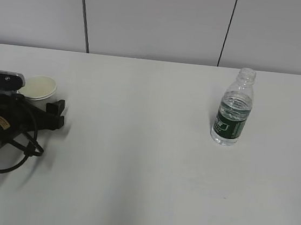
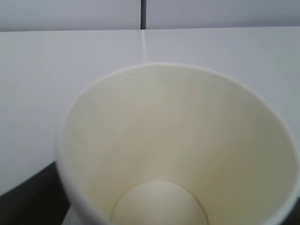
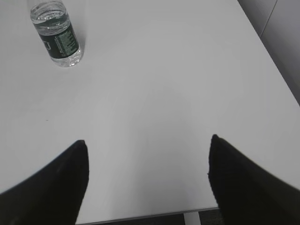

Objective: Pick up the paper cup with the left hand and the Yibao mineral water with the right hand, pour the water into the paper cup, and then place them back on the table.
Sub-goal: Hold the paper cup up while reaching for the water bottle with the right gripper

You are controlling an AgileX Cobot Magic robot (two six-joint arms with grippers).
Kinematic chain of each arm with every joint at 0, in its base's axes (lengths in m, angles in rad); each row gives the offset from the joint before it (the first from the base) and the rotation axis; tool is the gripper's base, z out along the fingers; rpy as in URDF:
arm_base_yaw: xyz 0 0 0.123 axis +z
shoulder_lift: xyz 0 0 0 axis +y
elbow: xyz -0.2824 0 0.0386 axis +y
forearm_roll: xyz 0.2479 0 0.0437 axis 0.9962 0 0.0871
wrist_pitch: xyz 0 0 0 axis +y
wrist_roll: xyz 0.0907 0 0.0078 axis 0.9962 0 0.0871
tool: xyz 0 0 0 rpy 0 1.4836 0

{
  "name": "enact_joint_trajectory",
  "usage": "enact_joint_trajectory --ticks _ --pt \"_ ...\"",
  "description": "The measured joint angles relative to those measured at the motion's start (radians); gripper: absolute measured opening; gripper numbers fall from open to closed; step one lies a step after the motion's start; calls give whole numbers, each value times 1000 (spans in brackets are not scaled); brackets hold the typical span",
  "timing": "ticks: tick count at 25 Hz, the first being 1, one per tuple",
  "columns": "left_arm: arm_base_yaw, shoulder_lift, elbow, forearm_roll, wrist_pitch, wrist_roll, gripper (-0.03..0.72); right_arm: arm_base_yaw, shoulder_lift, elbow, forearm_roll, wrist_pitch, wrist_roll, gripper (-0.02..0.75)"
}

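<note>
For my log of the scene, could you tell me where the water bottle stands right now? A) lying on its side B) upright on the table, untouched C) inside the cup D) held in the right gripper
B: the Yibao mineral water stands upright on the table, well clear of the right hand, whose jaws are wide apart.

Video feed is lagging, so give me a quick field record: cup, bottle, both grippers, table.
paper cup: upright at the table's left, empty inside, close up against the left gripper
bottle: upright at right, capless, partly filled, untouched
left gripper: at the cup; grip state unclear
right gripper: open, holding nothing, well short of the bottle
table: white
pouring: not begun
</note>
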Motion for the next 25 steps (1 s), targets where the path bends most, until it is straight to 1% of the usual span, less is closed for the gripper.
enact_joint_trajectory --ticks 10,12,16,18,20,25 --pt "0 0 0 5 0 0 587 0 0 0 0 0 0 585" --pt "0 0 0 5 0 0 562 0 0 0 0 0 0 585" --pt "0 0 0 15 0 0 465 0 0 0 0 0 0 585" --pt "0 0 0 23 -2 -1 434 0 0 0 0 0 0 585" --pt "0 0 0 34 -3 -1 428 0 0 0 0 0 0 585" --pt "0 -32 0 115 1 -10 427 0 0 0 0 0 0 585"
